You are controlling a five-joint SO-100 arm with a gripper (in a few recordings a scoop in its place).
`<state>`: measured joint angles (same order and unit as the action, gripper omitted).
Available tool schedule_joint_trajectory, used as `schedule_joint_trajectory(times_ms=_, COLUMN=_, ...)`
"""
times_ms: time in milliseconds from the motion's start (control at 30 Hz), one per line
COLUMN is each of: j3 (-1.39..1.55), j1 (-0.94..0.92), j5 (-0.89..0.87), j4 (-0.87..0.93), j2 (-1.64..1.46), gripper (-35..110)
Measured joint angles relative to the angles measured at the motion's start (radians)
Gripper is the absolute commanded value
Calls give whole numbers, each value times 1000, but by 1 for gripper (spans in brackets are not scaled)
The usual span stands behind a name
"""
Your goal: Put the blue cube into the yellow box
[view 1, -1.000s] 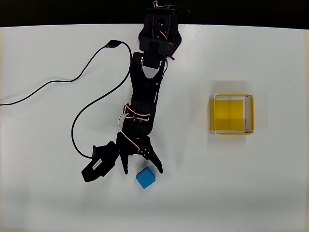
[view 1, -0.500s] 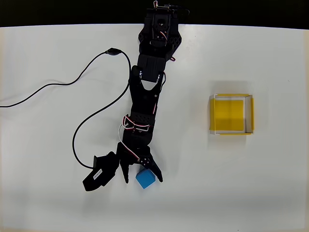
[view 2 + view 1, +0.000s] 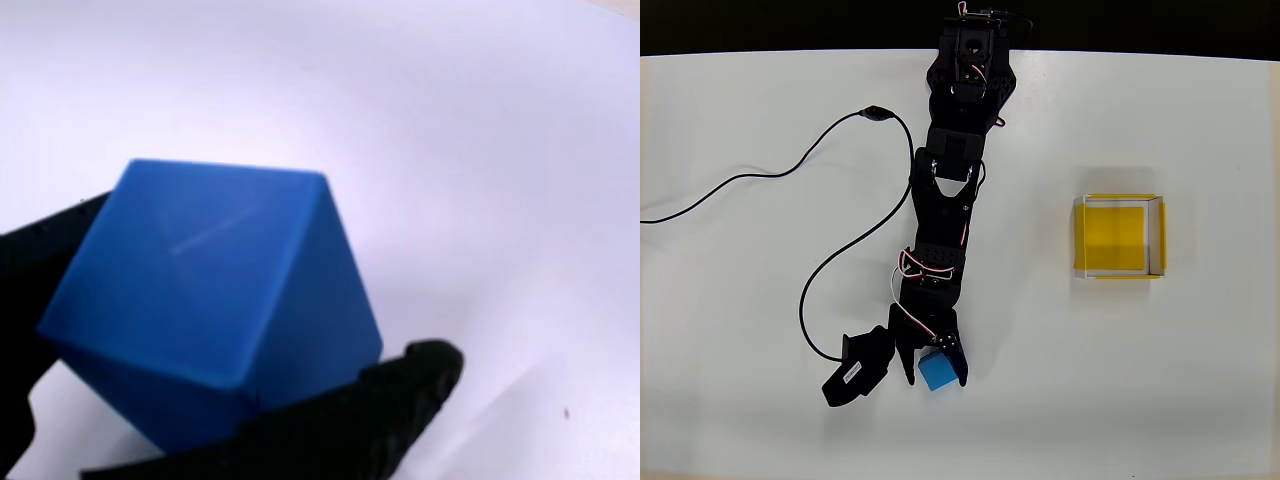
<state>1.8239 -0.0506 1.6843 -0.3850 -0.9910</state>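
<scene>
While the box (image 3: pixel 1118 236) sits well apart to the right, the gripper (image 3: pixel 936 370) straddles the cube (image 3: pixel 938 370), jaws part-open, grip uncertain

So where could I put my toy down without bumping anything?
Bare table lies right of the arm, all around the yellow box. The lower left corner, below the black cable, is bare too. It is crowded where the gripper straddles the blue cube.

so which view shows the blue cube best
The wrist view: the blue cube is large there, two faces clear, between the tool's fingers. The overhead view shows it small, partly under the tool.
</scene>
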Motion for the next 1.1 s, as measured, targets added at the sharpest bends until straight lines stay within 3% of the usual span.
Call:
schedule_joint_trajectory(times_ms=267, j3=0, j1=0, j5=0, j4=20, j2=2, gripper=19)
schedule_joint_trajectory(times_ms=600, j3=49, j1=-6, j5=0, j4=34, j2=-35, gripper=15)
schedule_joint_trajectory(times_ms=1100, j3=526, j1=161, j5=-40, j4=124, j2=-739, gripper=15)
